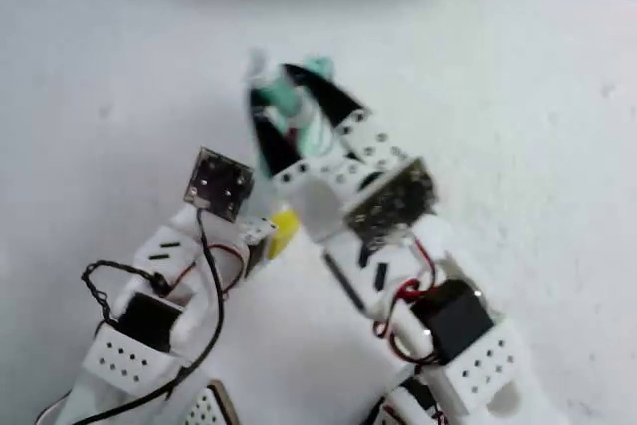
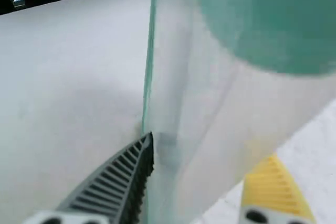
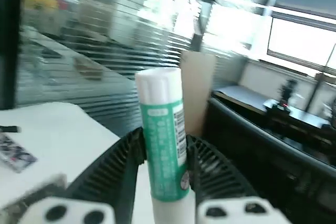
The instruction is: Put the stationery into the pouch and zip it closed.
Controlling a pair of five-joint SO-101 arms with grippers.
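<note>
- Right jaws clamp the glue stick (image 3: 163,145), upper centre in the high view.
- Left jaws straddle the pouch (image 2: 210,129); whether they grip it, I cannot tell.
- Desk (image 1: 518,77) lies open on both sides, its far edge close above.

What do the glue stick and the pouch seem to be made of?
Glue stick: likely hard plastic, smooth with a slight sheen; white cap, teal printed label, held rigid in the right gripper. Pouch: probably soft plastic film, frosted and translucent, with a teal edge and a teal patch; softness is a guess from its thin edge.
</note>
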